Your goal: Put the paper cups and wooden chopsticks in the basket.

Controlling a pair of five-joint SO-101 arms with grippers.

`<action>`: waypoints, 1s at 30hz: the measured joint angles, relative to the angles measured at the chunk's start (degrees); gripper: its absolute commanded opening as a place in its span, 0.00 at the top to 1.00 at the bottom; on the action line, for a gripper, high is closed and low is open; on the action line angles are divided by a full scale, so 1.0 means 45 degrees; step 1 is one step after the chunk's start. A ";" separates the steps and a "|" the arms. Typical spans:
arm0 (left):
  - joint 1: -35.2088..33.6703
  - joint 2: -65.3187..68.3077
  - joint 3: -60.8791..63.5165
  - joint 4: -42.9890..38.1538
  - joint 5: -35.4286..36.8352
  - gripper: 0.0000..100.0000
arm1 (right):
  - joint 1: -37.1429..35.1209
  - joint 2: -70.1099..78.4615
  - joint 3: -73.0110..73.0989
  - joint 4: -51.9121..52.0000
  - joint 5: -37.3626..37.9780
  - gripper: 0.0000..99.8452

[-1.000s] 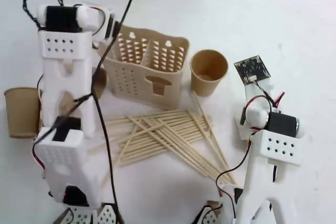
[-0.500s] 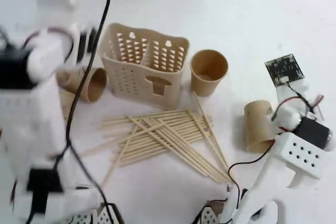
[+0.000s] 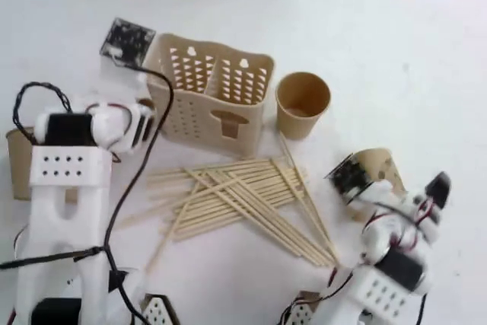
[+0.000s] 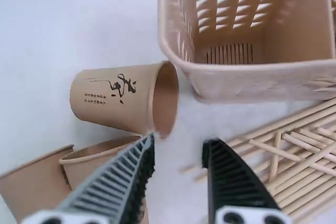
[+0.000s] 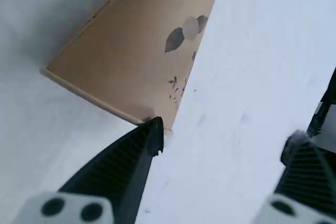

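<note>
Task status: nothing is in the basket yet (the compartment seen from the left wrist has a bare floor, and from above both compartments appear empty). The wooden chopsticks lie in a crossed pile on the table, on the arms' side of the basket, and none is gripped. One upright paper cup stands just beside the basket. A tipped paper cup lies on its side close to the basket's outer wall, with two more cups just beside it. The left gripper hovers near these, jaws apart and holding nothing. Another fallen cup lies by the right gripper, whose jaws are spread wide and empty, one fingertip at the cup's rim. Judged from this layout, every cup and every chopstick is left to load.
</note>
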 measured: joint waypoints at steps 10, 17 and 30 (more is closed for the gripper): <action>0.0000 -0.0137 0.2227 -0.1778 0.0000 0.84 | -0.0215 -0.3302 0.0742 0.2188 0.0176 0.68; 0.0000 -0.0137 0.2364 -0.1934 0.0000 0.84 | 0.0039 -0.3048 -0.1446 0.5529 0.2422 0.69; 0.0000 -0.0137 0.2364 -0.1934 0.0000 0.84 | 0.1133 -0.2969 -0.1504 0.5607 0.3653 0.69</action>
